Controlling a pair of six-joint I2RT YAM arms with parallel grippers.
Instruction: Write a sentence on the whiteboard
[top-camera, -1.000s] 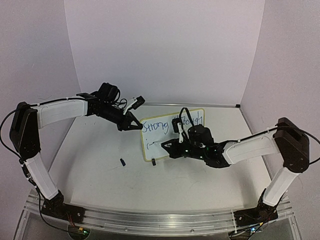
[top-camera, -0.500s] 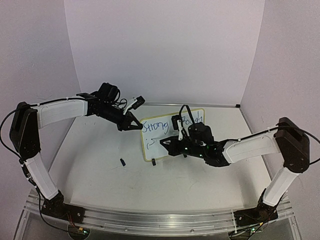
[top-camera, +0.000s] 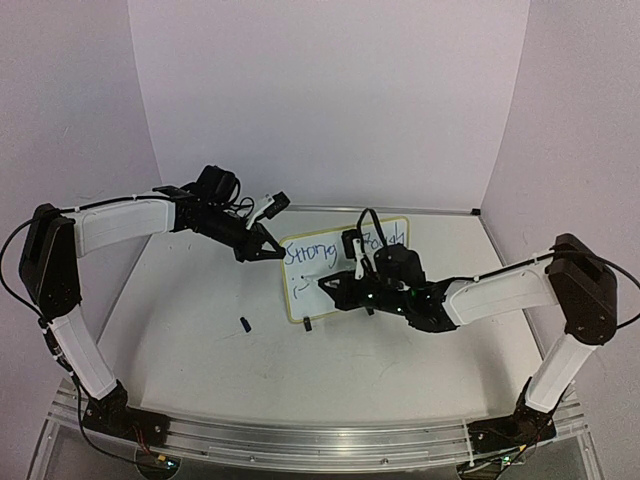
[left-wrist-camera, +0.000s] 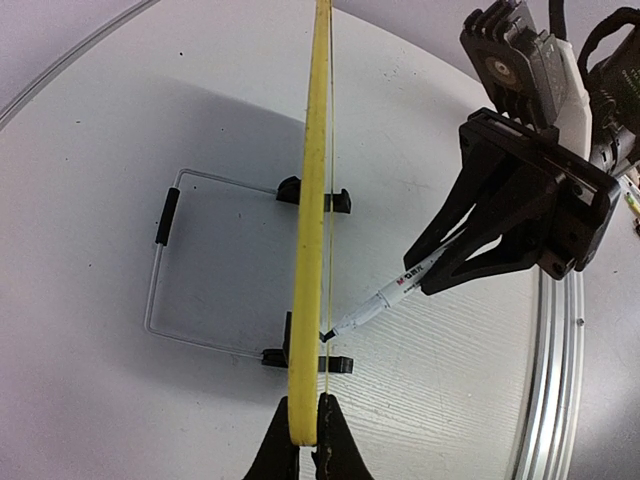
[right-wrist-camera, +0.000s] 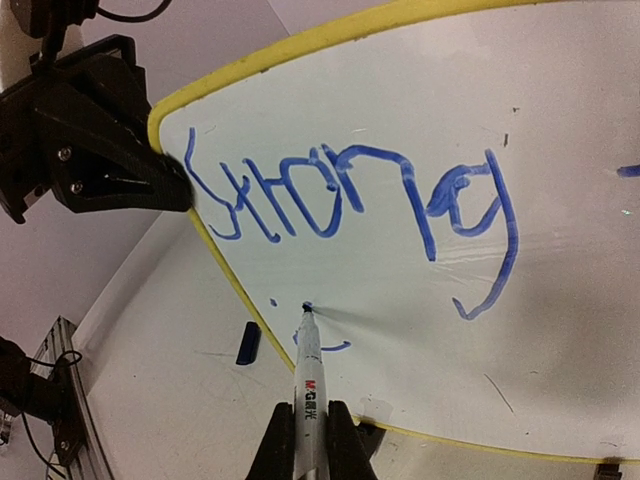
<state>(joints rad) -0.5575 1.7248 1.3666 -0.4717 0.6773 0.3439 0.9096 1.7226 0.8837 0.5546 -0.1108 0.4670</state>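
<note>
The whiteboard (top-camera: 305, 275), yellow-framed, stands upright on the table with "Strong" and more blue writing on its top line. My left gripper (top-camera: 274, 250) is shut on its upper left edge; in the left wrist view the gripper (left-wrist-camera: 305, 440) pinches the yellow frame (left-wrist-camera: 312, 200). My right gripper (top-camera: 330, 287) is shut on a white marker (right-wrist-camera: 310, 385). The marker's tip touches the board (right-wrist-camera: 560, 150) below "Strong", beside a small dot and a short blue stroke. In the right wrist view the right gripper (right-wrist-camera: 308, 435) sits at the bottom edge. The marker also shows in the left wrist view (left-wrist-camera: 385, 297).
A dark blue marker cap (top-camera: 244, 324) lies on the table left of the board and also shows in the right wrist view (right-wrist-camera: 248, 343). A wire stand (left-wrist-camera: 160, 270) and black clip feet (left-wrist-camera: 340, 363) hold the board. Walls enclose the table's back and sides.
My right gripper with the marker has shifted a little left and up along the board's lower line. The left arm and the board have not moved.
</note>
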